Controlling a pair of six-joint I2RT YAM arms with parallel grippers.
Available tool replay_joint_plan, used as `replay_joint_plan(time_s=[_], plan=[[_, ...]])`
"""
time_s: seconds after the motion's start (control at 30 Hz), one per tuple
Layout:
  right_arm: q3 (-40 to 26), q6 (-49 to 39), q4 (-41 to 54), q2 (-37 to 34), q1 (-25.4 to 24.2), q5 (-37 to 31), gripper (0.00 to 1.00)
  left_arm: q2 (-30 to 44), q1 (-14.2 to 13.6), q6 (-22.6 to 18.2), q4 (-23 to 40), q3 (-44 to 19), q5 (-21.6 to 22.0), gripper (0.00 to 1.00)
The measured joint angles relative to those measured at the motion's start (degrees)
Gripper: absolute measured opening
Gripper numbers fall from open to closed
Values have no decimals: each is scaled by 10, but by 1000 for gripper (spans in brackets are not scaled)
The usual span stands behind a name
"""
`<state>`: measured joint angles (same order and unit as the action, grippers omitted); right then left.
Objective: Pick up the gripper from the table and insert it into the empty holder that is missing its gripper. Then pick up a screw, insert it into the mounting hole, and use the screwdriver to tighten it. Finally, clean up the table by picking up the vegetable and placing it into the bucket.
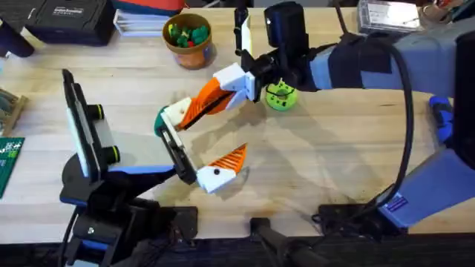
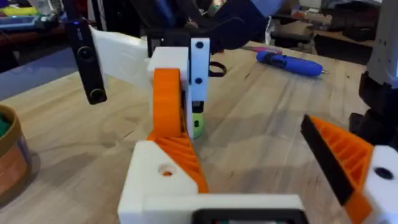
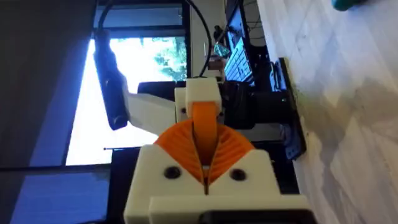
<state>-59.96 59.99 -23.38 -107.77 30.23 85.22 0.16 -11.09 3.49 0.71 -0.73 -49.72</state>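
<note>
Wooden table | right fingers pinch gripper; left fingers apart

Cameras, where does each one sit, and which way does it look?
Overhead: above the arms' bases, looking down and forward at the table; both arms show, with the left tool open.
Left wrist: on the left arm, looking along the tabletop past its own fingers toward the screwdriver.
Right wrist: on the right arm, tipped sideways, looking at the right tool, shut on the orange gripper piece.
Shared: overhead and left wrist both show the right tool.
</note>
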Motion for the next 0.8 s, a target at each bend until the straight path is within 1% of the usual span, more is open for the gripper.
replay_joint_plan(time_s=[0.23,0.57,0.8], plan=[[0,5,0,0,6,-46,9,0,3,2,9,4,21,986],[-1,20,-9,0,22,-117,8,2,4,12,21,5,75,986],[-4,26,-20,0,34,-154,8,3,4,19,20,5,107,986]])
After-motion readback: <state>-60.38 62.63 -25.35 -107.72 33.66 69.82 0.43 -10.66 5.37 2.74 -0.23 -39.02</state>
